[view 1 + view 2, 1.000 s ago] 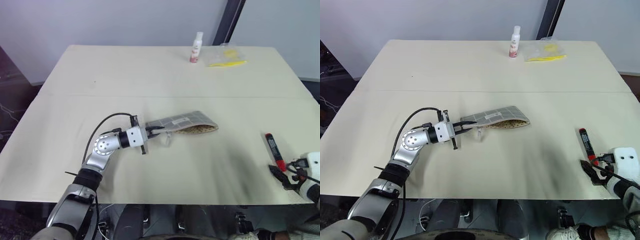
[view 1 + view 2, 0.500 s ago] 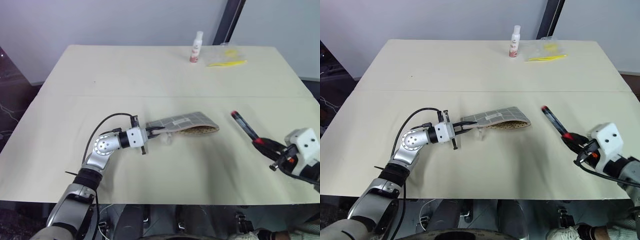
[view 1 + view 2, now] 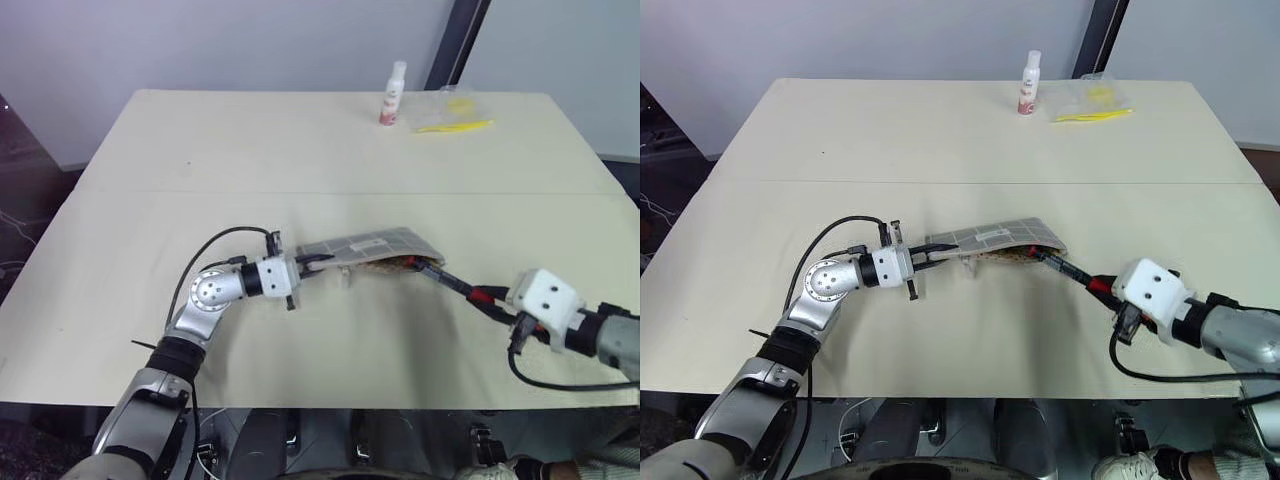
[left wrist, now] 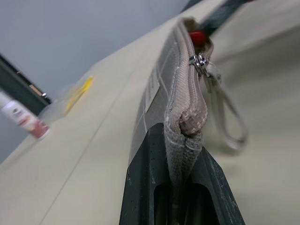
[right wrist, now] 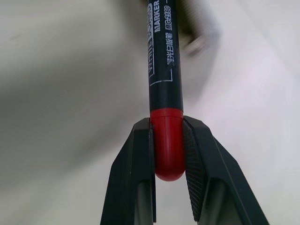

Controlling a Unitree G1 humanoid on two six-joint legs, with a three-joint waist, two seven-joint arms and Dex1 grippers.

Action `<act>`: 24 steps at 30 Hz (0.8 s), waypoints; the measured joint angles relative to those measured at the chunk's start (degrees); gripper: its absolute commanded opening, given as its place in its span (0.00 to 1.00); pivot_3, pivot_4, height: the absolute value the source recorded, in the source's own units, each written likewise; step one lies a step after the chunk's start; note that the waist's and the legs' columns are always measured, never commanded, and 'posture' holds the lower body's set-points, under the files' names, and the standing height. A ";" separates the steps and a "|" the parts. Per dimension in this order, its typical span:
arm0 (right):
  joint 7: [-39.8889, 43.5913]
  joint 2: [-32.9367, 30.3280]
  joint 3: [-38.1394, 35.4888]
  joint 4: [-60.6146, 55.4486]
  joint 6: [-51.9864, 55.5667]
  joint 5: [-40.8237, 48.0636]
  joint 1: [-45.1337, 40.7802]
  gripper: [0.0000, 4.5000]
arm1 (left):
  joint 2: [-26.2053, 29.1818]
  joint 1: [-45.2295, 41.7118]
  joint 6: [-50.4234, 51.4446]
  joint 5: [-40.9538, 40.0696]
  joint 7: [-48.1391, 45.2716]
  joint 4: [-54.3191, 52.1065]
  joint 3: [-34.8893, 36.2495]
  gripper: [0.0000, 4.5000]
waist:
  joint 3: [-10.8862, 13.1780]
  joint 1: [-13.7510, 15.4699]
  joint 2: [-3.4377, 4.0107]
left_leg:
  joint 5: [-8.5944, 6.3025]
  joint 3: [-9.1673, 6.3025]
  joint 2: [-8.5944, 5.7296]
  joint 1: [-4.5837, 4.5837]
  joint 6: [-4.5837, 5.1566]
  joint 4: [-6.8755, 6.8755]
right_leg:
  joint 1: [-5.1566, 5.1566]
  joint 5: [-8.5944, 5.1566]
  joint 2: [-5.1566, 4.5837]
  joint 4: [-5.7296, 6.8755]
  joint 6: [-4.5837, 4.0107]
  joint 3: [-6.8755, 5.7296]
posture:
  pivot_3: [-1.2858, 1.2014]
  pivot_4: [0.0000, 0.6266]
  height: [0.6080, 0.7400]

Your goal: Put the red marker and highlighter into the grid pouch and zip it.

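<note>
Start with the pouch (image 3: 375,247), the biggest thing you're working: soft grey fabric with white grid lines and a white label, lying near the middle of the counter (image 3: 300,150), a little toward the near edge. It's limp and light, so it will sag and slide unless it's anchored. Your left end effector (image 4: 180,140) is pressed together on the closed zipper end, and that's the right place to hold, since it keeps the mouth taut. The zipper pull (image 4: 198,61) and its strap hang beside the seam; that small tab is what you'll need for closing.

Next, the marker (image 3: 1070,270): a stiff, light, smooth barrel, dark with white lettering and a red end. Your right end effector (image 5: 168,154) is pinching that red end, with the far tip at the pouch's open mouth; from the left wrist view it looks to be just inside, though I can't be certain. A grip so far back gives reach but lets the tip swing, so feed it slowly.

I can't make out the highlighter for sure; there's something yellow in the clear bag (image 3: 452,112) by the far edge, beside a white bottle (image 3: 393,94).
</note>
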 measured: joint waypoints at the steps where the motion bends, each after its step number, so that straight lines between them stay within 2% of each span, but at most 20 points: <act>1: 0.01 0.00 0.39 0.00 0.00 0.02 -0.43 0.06 | 0.10 -0.04 0.04 0.00 -0.11 -0.39 -0.09 0.00 | 0.00 0.04 0.00 | 0.00 0.00 0.00 0.00 0.00 -0.01 | 0.00 0.00 0.00 0.00 0.00 0.00 | 0.52 0.24 1.00; 6: 0.24 -2.76 5.44 0.37 -0.46 -4.24 -3.57 0.06 | 0.79 -1.43 0.77 0.11 -0.23 -0.64 -0.25 0.00 | 0.00 0.02 0.00 | -0.01 0.04 -0.01 -0.01 0.02 0.05 | 0.01 0.00 -0.03 -0.01 -0.01 0.00 | 0.52 0.24 1.00; 10: -0.11 -4.41 15.67 0.13 -1.56 -11.50 -13.05 0.06 | -0.05 -2.71 1.41 0.44 -0.29 -1.12 -1.13 0.00 | 0.00 -0.16 0.00 | -0.01 0.14 0.11 0.01 0.01 0.10 | -0.04 0.04 -0.01 0.00 -0.05 -0.03 | 0.52 0.24 1.00; 12: -0.95 -2.93 21.72 0.12 -0.61 -15.33 -18.83 0.06 | -0.20 -3.02 1.99 0.48 -0.69 -1.21 -1.80 0.00 | 0.00 -0.21 0.00 | 0.00 0.20 0.16 -0.01 0.01 0.10 | -0.11 0.05 0.01 0.02 -0.06 -0.03 | 0.52 0.24 1.00; 16: -2.15 1.02 29.74 1.11 2.95 -20.73 -26.77 0.06 | 0.51 -3.34 2.19 0.20 -1.58 -1.21 -1.98 0.00 | 0.01 -0.05 -0.01 | 0.00 0.23 0.17 -0.06 0.02 0.09 | -0.15 0.06 0.02 0.03 -0.03 -0.06 | 0.52 0.24 1.00; 19: -3.92 4.58 35.28 4.41 1.75 -25.97 -31.80 0.06 | 0.82 -3.70 2.47 -0.24 -1.89 -1.04 -1.78 0.00 | 0.00 -0.05 -0.01 | -0.02 0.26 0.17 -0.09 0.03 0.14 | -0.15 0.07 0.00 0.03 -0.04 -0.06 | 0.52 0.24 1.00; 24: -5.47 5.37 34.93 6.57 -2.87 -26.82 -30.71 0.62 | 0.66 -3.71 3.75 -0.25 -1.85 -1.04 -1.79 0.00 | 0.01 0.07 -0.01 | -0.14 0.29 0.16 -0.14 0.22 0.33 | -0.06 0.11 -0.02 0.03 0.04 -0.10 | 0.52 0.24 1.00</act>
